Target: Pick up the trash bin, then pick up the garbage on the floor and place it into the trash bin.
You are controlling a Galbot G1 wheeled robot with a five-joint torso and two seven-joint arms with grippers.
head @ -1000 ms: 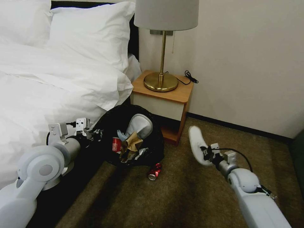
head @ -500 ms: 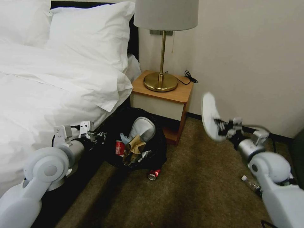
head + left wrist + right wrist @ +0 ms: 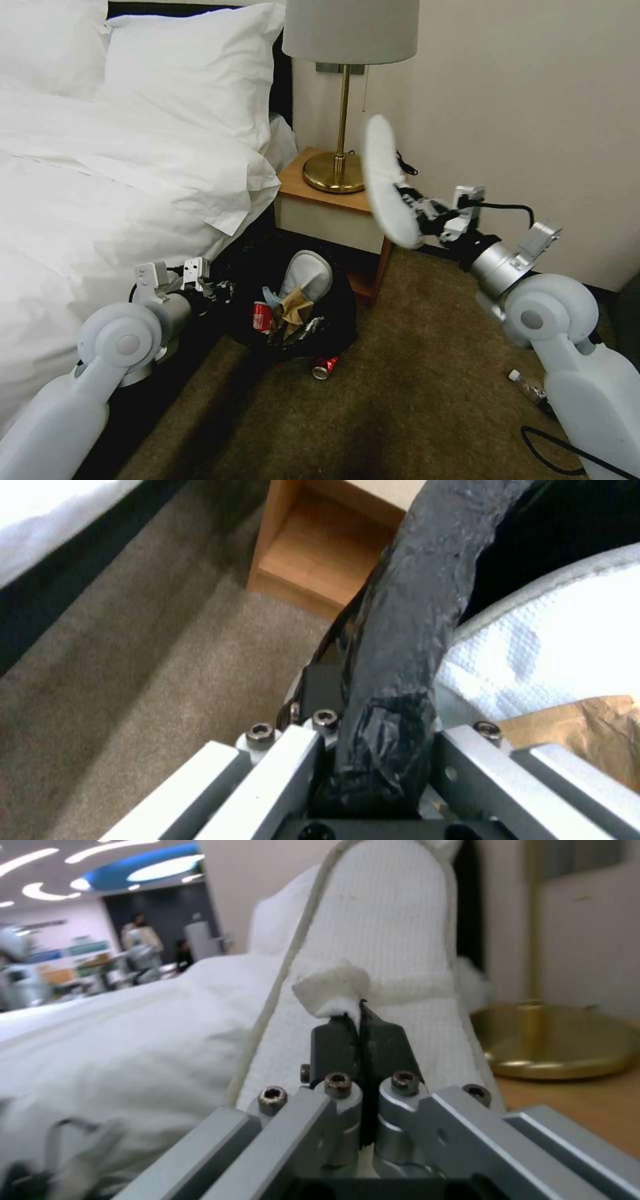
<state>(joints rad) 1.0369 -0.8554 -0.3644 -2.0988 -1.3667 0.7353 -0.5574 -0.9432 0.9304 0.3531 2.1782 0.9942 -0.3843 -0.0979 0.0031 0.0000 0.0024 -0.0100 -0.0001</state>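
Note:
The trash bin [image 3: 333,313], lined with a black bag, hangs low beside the bed. My left gripper [image 3: 215,291] is shut on its rim [image 3: 407,630]. Inside lie a white slipper [image 3: 308,272], a red can [image 3: 262,315], brown crumpled paper [image 3: 293,308] and a pale blue mask [image 3: 269,297]. My right gripper [image 3: 419,208] is raised in front of the nightstand, above and to the right of the bin, and is shut on the strap [image 3: 337,985] of a second white slipper [image 3: 385,180]. On the carpet lie another red can [image 3: 325,367] and a clear bottle [image 3: 528,387].
The bed [image 3: 100,187] with white bedding fills the left side. A wooden nightstand [image 3: 333,213] with a brass lamp [image 3: 340,170] stands against the wall behind the bin. Open carpet [image 3: 400,413] lies in front. A black cable [image 3: 553,447] lies by my right arm.
My right arm has swung the white slipper up and to the left, from low over the carpet to in front of the nightstand. The left arm and bin have shifted slightly right.

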